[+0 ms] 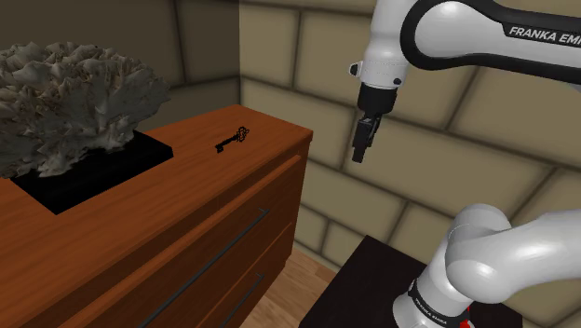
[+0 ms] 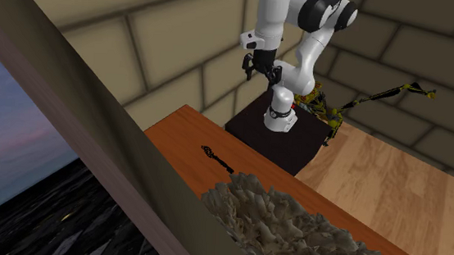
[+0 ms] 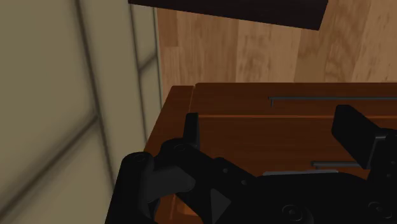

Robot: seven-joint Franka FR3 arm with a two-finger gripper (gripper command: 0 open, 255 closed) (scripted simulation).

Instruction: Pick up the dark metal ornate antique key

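Observation:
A small dark ornate key [image 1: 234,140] lies flat on the brown wooden dresser top [image 1: 200,168], near its far edge; it also lies on the wood in the second exterior view [image 2: 217,158]. My black gripper [image 1: 360,152] hangs in the air past the dresser's end, toward the shoulder view's right of the key and well apart from it. It points down in front of the stone-block wall [image 2: 249,68]. In the wrist view the gripper [image 3: 272,130] is open, its two fingers [image 3: 191,127] wide apart with nothing between them, above the dresser's drawer front [image 3: 254,121].
A large grey coral-like ornament [image 1: 65,98] on a black base [image 1: 93,177] stands on the dresser at the shoulder view's left. Drawer handles [image 1: 209,252] run along the front. My dark stand [image 1: 372,280] sits on the wood floor [image 2: 394,175]. A black-and-yellow object [image 2: 367,98] lies behind it.

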